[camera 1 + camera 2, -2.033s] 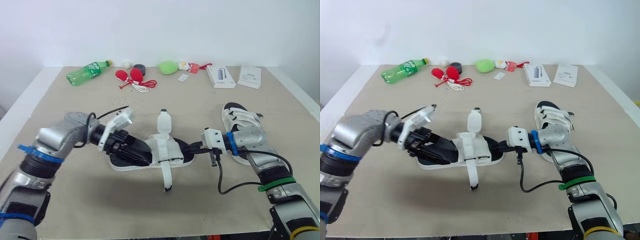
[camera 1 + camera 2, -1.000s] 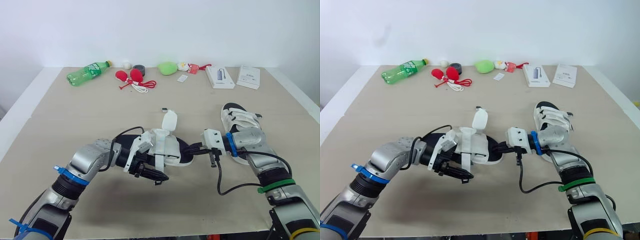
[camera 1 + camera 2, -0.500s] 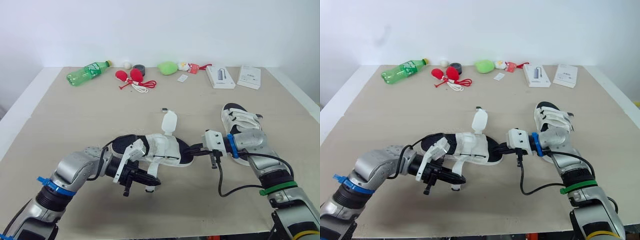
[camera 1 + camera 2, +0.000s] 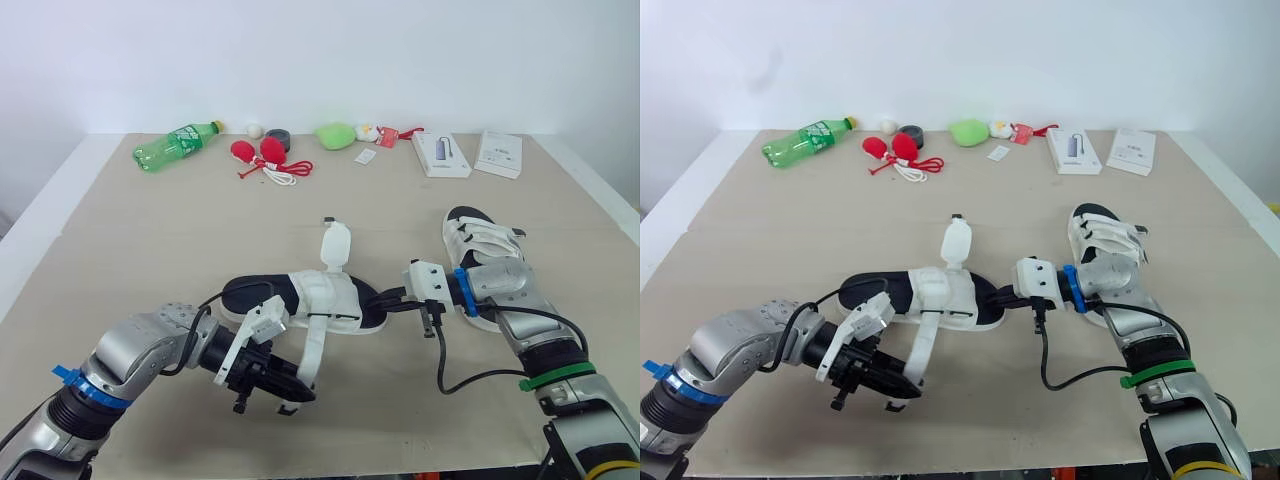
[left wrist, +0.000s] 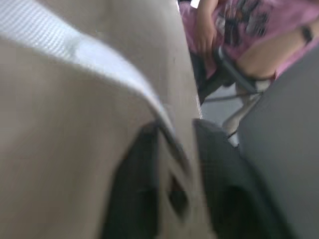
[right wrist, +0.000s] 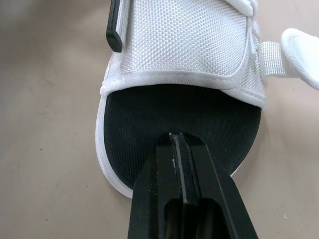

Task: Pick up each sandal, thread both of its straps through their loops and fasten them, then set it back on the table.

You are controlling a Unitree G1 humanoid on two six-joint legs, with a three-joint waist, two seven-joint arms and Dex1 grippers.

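Strap point(image 4: 312, 352) of sandal point(image 4: 327, 297) between left jaws

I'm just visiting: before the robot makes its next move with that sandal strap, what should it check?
1. Grip: not ok; the left gripper is slightly open around the loose strap near its end.
2. Steadying: ok; the right gripper, fingers together, presses on the toe of the sandal.
3. Threading: cannot tell whether that strap is through yet.
4. Second strap fastened: not ok; it sticks up loose.
5. Other sandal out of the way: ok; it lies apart, by the right arm.
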